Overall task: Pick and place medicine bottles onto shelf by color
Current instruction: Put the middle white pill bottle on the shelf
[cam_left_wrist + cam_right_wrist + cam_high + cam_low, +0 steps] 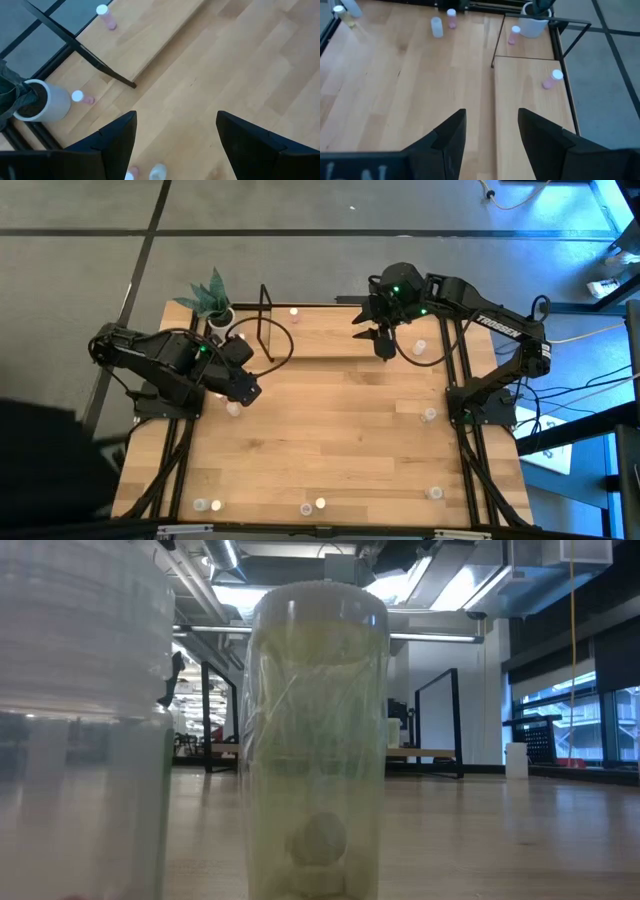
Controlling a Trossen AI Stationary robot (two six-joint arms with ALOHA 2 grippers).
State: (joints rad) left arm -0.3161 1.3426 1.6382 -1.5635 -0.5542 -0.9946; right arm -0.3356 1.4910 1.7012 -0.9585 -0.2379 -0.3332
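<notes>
Bottles scattered across worktop: one pink on shelf near its far edge, one beside plant pot, two just by left pincer, others along right side and near edge. Yellowish bottle close against low camera, clear one beside it. Shelf at far side of worktop, black rods framing it. Left pincer high over worktop near pot, fingers spread, holding nothing. Right pincer above shelf's near edge, fingers apart, nothing between them
</notes>
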